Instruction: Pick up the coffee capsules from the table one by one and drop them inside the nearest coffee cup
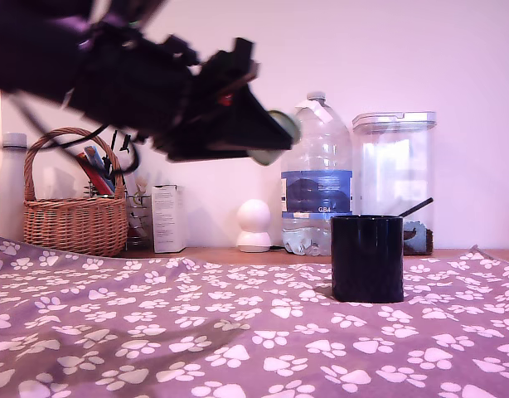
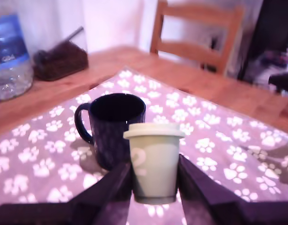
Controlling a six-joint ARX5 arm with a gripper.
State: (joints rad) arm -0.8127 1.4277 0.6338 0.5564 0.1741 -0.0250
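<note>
A small pale grey-green tapered plastic capsule (image 2: 154,161) with a wider flanged rim sat clamped between the two dark fingers (image 2: 111,187) of the gripper (image 1: 275,137), which had closed in against its sides; in the wrist view the pod stood upright with its rim uppermost. In the exterior view the black arm (image 1: 113,79) held it high in the air, above the table (image 1: 213,253) and towards that view's left of the glossy black straight-sided cup (image 1: 367,258). The cup stood upright on the purple cloth printed with white paw prints (image 1: 155,332), its mouth open and its handle visible in the wrist view. Behind the cup, on the bare brown wood, stood a large clear water bottle with a blue label (image 1: 317,186) and a clear plastic canister (image 1: 395,178). Further towards the exterior view's left were a small white rounded object (image 1: 254,225), a white box (image 1: 168,218) and a woven wicker basket (image 1: 75,211). A wooden chair (image 2: 195,35) showed in the wrist view beyond the table.
</note>
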